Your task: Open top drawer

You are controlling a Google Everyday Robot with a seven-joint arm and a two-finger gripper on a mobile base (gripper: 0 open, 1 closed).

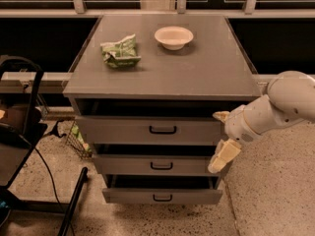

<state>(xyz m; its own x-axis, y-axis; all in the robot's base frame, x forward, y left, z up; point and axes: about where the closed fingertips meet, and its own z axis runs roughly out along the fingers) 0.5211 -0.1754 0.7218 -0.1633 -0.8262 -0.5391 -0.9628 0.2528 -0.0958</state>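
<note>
Two cream fingers of the gripper (222, 136), spread apart beside flat matte-grey top drawer (118, 130)

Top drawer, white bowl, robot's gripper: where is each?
top drawer (113, 130): camera view, left half of its grey front.
white bowl (173, 36): camera view, its inside.
gripper (218, 140): camera view, midway between its open fingertips, at top drawer's right end.

Single camera, high front, facing down at cabinet (202, 70); jaws lower right.
</note>
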